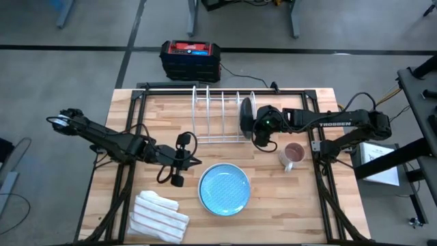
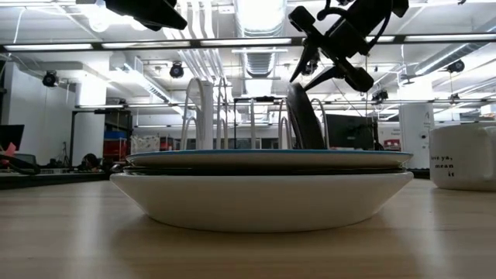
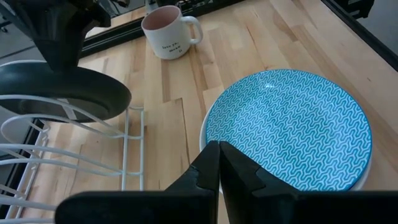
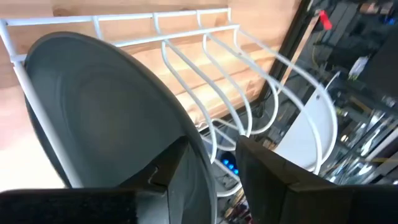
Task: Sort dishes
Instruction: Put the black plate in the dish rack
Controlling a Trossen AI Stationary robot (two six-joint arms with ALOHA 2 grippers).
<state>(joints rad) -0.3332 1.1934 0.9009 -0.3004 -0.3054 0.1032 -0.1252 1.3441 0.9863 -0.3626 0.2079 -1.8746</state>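
The right gripper [image 1: 257, 128], opening around the dark plate's rim, has slotted it into the wire rack [image 1: 222, 116]; next it draws back, while the left gripper [image 1: 179, 162], closed, waits beside the patterned blue plate [image 1: 224, 189].

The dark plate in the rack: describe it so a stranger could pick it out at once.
Find the white wire rack at the table's far edge. At its right end a dark blue-grey plate stands on edge, the right claw at its rim. The other dishes lie flat in a stack nearer the front.
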